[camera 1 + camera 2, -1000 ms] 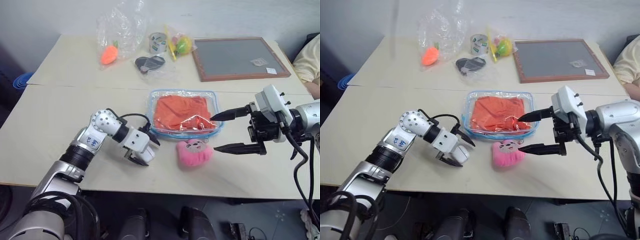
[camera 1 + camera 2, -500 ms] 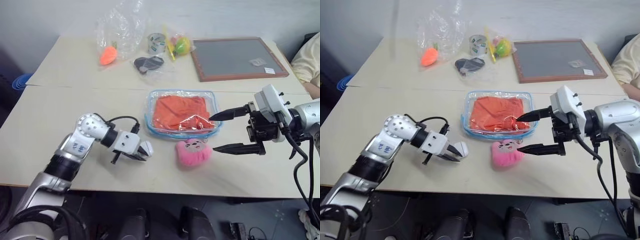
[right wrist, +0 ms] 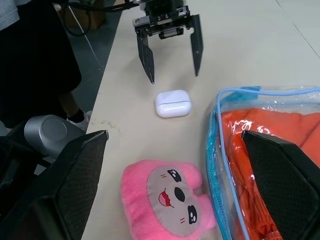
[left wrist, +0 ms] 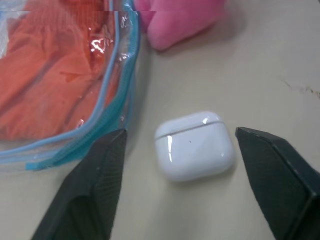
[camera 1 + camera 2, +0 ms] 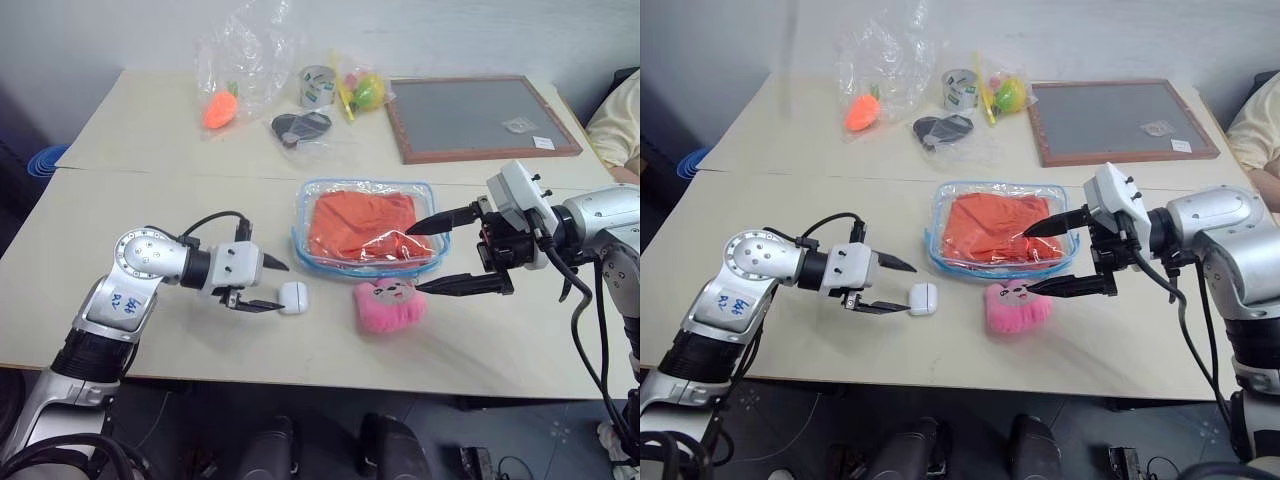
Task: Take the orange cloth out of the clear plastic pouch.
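The worktop carried everything, and the task had, by the look of it, barely begun. The clear plastic pouch lay flat near the middle with the orange cloth wholly inside it, the blue zipper edging unbroken wherever it showed; whether the zip was shut along its full length could not be told. The right gripper hovered at the pouch's right edge, fingers spread wide, one above the pouch's corner and one above the pink plush toy just in front of the pouch. The left gripper, fingers also spread and empty, pointed at a small white earbud case beside the pouch. Opening the pouch and drawing out the cloth both remained.
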Robot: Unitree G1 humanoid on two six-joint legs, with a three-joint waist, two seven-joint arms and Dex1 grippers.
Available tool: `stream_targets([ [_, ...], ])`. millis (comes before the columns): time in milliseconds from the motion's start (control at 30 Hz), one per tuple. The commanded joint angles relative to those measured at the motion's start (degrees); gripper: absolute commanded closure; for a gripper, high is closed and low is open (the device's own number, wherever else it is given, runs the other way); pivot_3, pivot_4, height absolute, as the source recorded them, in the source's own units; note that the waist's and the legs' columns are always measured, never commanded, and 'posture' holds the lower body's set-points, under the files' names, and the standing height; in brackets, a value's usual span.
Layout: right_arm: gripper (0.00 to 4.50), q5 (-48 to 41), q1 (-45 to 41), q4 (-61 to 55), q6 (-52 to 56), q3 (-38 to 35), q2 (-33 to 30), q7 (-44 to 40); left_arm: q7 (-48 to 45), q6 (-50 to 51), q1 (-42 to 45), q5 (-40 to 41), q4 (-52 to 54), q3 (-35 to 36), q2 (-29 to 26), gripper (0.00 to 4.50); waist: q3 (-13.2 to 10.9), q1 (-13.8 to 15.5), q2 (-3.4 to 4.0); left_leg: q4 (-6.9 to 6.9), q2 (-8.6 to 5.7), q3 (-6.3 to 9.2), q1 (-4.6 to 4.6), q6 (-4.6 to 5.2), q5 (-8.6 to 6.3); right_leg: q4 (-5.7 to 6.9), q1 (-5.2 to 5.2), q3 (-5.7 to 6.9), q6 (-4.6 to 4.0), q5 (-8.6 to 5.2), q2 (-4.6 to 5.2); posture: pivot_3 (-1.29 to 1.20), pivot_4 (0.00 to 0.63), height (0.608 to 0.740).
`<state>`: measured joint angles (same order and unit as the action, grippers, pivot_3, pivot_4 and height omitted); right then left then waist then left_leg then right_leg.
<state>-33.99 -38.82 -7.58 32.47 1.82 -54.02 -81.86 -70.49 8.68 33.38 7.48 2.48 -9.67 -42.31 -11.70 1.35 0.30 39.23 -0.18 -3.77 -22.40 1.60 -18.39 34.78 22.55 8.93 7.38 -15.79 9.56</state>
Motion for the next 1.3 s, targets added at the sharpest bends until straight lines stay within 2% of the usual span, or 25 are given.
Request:
stream_targets([
  [33,0.00,-0.89,-0.35,-1.72,-0.05,-1.89,-0.32,0.10,2.11,7.71,0.94,-1.13,2.89,-1.85,0.18,0.21,0.00,0.00,0.00,0.00,0.00,0.00,0.00,0.00,0.00,0.00,0.00,-0.01,0.00,0.00,0.00,0.00,0.150,0.740],
  [100,0.00,-1.09,0.06,-2.20,0.24,-2.38,-0.46,0.58,4.29,15.48,1.50,-2.78,3.78,-3.58,0.59,0.21,0.00,0.01,0.00,0.00,-0.01,0.00,0.00,0.00,0.00,0.00,0.00,0.00,0.00,0.00,0.00,0.00,0.150,0.740],
  [200,0.00,-1.72,0.66,-2.96,1.05,-3.27,-0.46,1.65,6.27,24.76,0.72,-0.14,6.97,-3.47,2.36,0.21,-0.01,0.06,-0.01,0.00,-0.01,-0.01,0.00,0.00,0.00,0.01,0.00,0.00,0.00,0.00,-0.01,0.00,0.150,0.740],
  [400,0.00,-2.67,1.62,-4.58,1.92,-3.86,-0.41,2.99,13.25,27.05,-0.48,-4.89,7.89,-6.82,4.98,0.21,-0.01,0.11,-0.03,0.00,0.01,0.05,0.01,0.00,0.00,0.01,-0.01,-0.01,0.00,0.00,-0.01,0.00,0.150,0.740],
  [700,0.00,-2.24,1.10,-4.54,1.88,-3.62,-0.48,2.88,16.13,27.79,-1.75,-6.29,8.85,-9.09,5.47,0.21,0.00,0.21,-0.05,0.00,0.01,0.06,0.01,0.00,0.00,0.00,-0.01,-0.03,0.00,0.00,0.00,0.00,0.150,0.740],
  [800,0.00,-1.76,0.84,-4.42,1.50,-3.25,-0.40,2.81,15.77,27.36,-2.65,-5.86,9.88,-9.23,4.95,0.70,0.01,0.17,-0.05,0.00,0.01,0.06,0.01,0.00,0.00,0.00,-0.01,-0.03,0.00,0.00,0.00,0.00,0.150,0.740],
  [867,0.00,-1.61,0.77,-4.40,1.41,-3.16,-0.37,2.71,15.65,27.61,-2.96,-5.63,10.45,-9.02,4.69,1.30,0.01,0.20,-0.05,0.00,0.01,0.06,0.02,0.00,0.00,0.00,-0.01,-0.04,0.00,0.00,0.00,0.00,0.150,0.740],
  [900,0.00,-1.51,0.60,-4.22,1.33,-3.05,-0.33,2.58,15.80,28.15,-3.19,-5.42,10.88,-8.53,4.48,1.62,0.01,0.20,-0.06,0.00,0.01,0.06,0.02,0.00,0.00,0.01,-0.02,-0.03,0.00,0.00,0.00,0.00,0.150,0.740],
  [1000,0.00,-1.17,-0.28,-3.53,1.14,-2.59,-0.07,2.24,16.89,29.46,-4.02,-5.95,12.00,-6.94,2.76,1.66,0.01,0.09,-0.05,0.00,0.01,0.07,0.02,0.00,0.00,0.00,-0.02,-0.04,0.00,0.00,0.00,0.00,0.150,0.740],
  [1100,0.00,-0.86,-1.07,-3.10,1.02,-2.12,0.36,1.92,19.09,31.90,-5.17,-4.97,12.97,-2.23,1.31,1.66,0.01,-0.22,-0.05,-0.03,0.05,0.10,0.05,0.00,0.00,0.00,0.00,-0.06,0.00,0.00,-0.01,0.00,0.150,0.740],
  [1200,0.00,-1.03,-1.26,-3.28,1.05,-1.93,0.66,1.46,21.20,33.63,-7.15,-4.30,13.23,3.16,-0.72,1.66,0.01,-0.27,-0.06,-0.06,0.09,0.13,0.07,-0.01,0.00,0.01,0.02,-0.07,0.00,0.00,-0.05,0.00,0.150,0.740],
  [1300,0.00,-1.93,-1.69,-3.96,1.54,-1.94,1.37,1.30,25.47,34.08,-12.55,-4.38,9.25,13.90,-4.17,1.66,0.01,-0.18,-0.06,-0.06,0.08,0.19,0.07,-0.01,-0.01,-0.01,0.03,-0.12,0.00,0.00,-0.04,0.00,0.150,0.740],
])
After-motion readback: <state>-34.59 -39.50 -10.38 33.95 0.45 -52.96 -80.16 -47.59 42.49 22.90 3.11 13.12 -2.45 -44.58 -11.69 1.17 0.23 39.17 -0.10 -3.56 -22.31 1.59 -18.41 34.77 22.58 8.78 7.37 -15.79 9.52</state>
